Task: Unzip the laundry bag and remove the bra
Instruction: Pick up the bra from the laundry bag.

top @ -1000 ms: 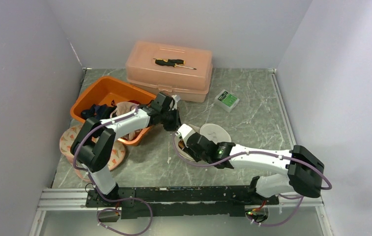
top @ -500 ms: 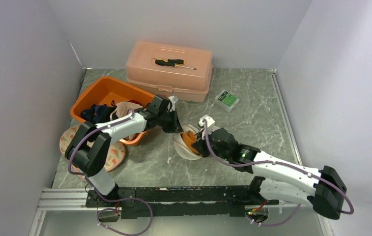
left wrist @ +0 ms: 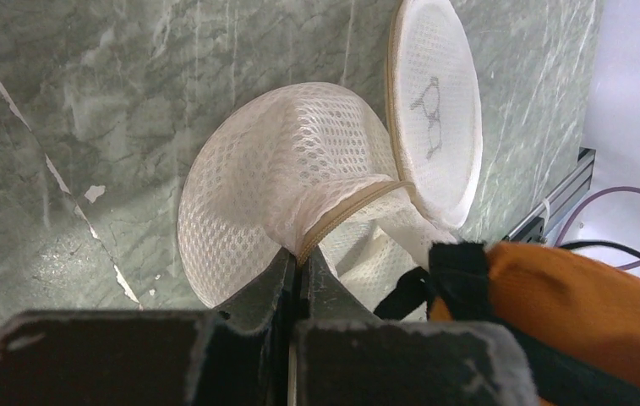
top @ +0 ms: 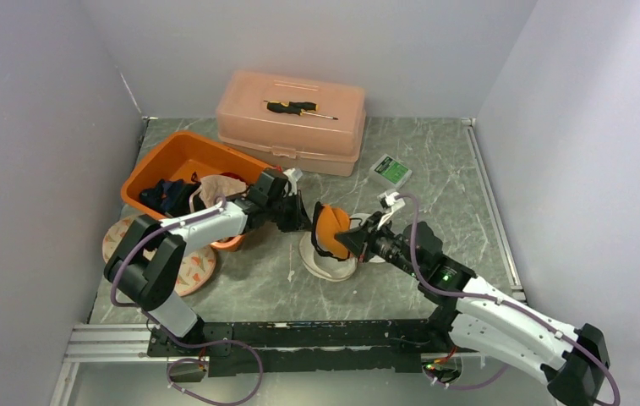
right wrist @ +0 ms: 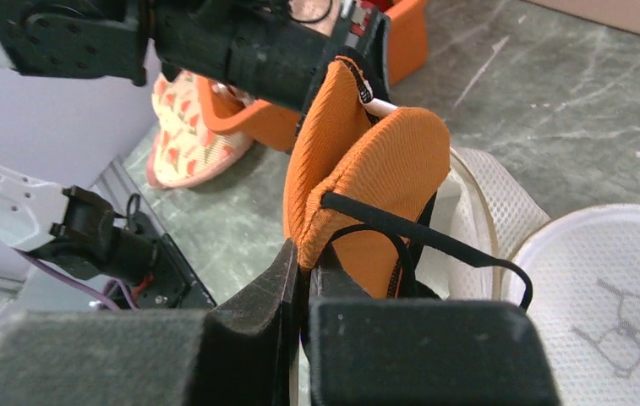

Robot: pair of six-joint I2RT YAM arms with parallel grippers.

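The white mesh laundry bag [top: 325, 264] lies unzipped on the marble table, with its round flap [left wrist: 439, 110] folded back beside it. My left gripper [left wrist: 299, 258] is shut on the bag's tan zip edge and pulls the mesh [left wrist: 282, 169] up into a peak. The orange bra [top: 330, 230] with black straps hangs just above the bag's mouth. My right gripper [right wrist: 306, 258] is shut on the lower edge of a bra cup [right wrist: 375, 178]. One black strap still trails toward the bag [right wrist: 494, 220]. In the top view the left gripper [top: 299, 222] and the right gripper [top: 347, 242] sit on either side of the bra.
An orange basin [top: 183, 161] with clothes stands at the left, over a patterned round cloth [top: 198, 266]. A pink toolbox [top: 291, 118] with a screwdriver [top: 299, 107] on its lid is at the back. A small green and white box [top: 391, 172] lies right of it.
The right gripper has closed on the bra and drawn back to the right and up, lifting the bra out of the bag. The left gripper has kept its hold and barely moved.
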